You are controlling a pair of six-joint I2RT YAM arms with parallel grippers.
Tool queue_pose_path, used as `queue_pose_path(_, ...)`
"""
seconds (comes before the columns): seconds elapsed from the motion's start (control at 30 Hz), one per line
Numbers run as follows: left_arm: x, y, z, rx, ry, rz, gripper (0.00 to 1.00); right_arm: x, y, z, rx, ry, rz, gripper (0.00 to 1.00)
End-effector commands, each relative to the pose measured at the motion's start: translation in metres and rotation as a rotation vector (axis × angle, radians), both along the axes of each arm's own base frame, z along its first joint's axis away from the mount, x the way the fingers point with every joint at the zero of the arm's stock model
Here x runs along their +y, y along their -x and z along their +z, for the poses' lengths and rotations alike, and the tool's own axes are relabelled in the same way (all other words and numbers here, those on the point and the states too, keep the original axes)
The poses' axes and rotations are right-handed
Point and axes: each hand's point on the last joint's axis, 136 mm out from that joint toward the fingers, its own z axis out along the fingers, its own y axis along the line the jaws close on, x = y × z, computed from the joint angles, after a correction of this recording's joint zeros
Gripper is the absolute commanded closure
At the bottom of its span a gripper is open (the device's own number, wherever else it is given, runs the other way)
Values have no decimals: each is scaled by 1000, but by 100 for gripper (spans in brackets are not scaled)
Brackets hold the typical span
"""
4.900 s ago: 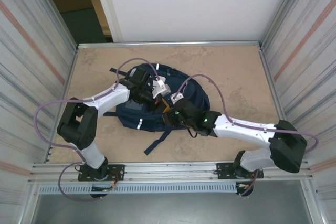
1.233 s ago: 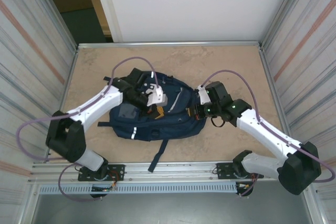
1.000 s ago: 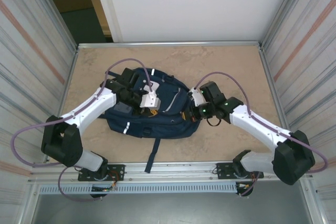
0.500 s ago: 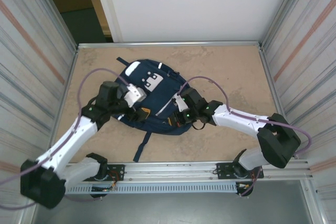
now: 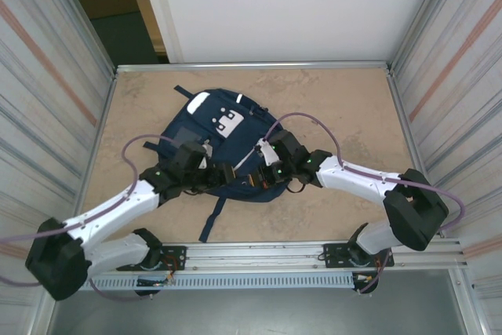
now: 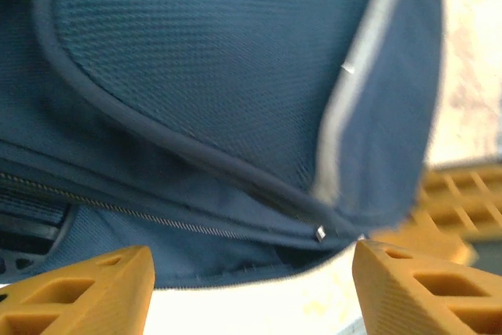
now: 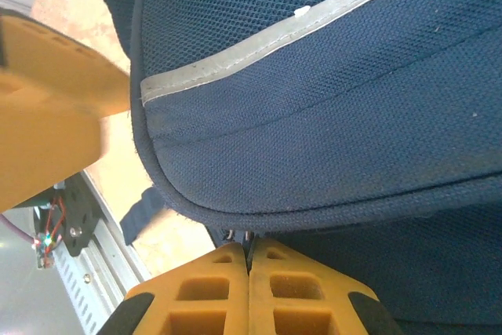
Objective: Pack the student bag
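Right in front of me, the large navy-blue fabric student bag [image 5: 235, 147] lies flat on the tan stone-patterned desk [image 5: 345, 107], a little left of centre. Its white patches [image 5: 229, 121] face up toward the far edge and a grey square panel [image 5: 184, 132] sits on its left side. One dark strap [image 5: 210, 223] trails off the near end toward the arm bases.

Both arms meet at that near edge. The white left arm [image 5: 110, 213] reaches in low from the left, and the left jaws are spread wide. In the left wrist view the bag's piped rim and zipper line [image 6: 157, 221] hang over the gap, with bare desk between the orange tips and nothing gripped.

The white right arm [image 5: 357, 182] comes in from the right. The right jaws are pressed tight together, tucked hard against the underside of the bag's rounded bottom edge [image 7: 259, 194]. I can't tell whether they nip a zipper pull there.

Corrugated metal walls [image 5: 47, 100] close off both sides, and purple cables [image 5: 306, 119] loop over the arms.
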Motion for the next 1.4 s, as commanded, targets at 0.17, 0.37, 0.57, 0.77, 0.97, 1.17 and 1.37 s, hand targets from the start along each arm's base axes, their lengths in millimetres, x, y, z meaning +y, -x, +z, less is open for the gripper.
queue_pose_path(0.17, 14, -44, -2, 42, -94, 354, 35, 24, 7, 20, -88, -63, 70, 100)
queue_pose_path(0.37, 12, -50, -3, 11, -144, 408, 69, 20, 5, 10, -119, 34, 52, 100)
queue_pose_path(0.57, 16, -46, -1, -85, -253, 193, 100, -32, -27, -3, -162, 200, -70, 100)
queue_pose_path(0.77, 21, -53, 12, -94, -191, -82, 100, -70, -49, -12, -196, 282, -155, 100)
queue_pose_path(0.97, 20, -71, 18, -92, -106, -307, 100, -61, -51, -12, -185, 238, -138, 100)
queue_pose_path(1.17, 31, -128, 29, -65, -178, -298, 85, -22, -34, -7, -163, 152, -90, 100)
queue_pose_path(1.37, 70, -100, 31, 37, -248, -10, 42, 14, -27, -4, -147, 87, -70, 100)
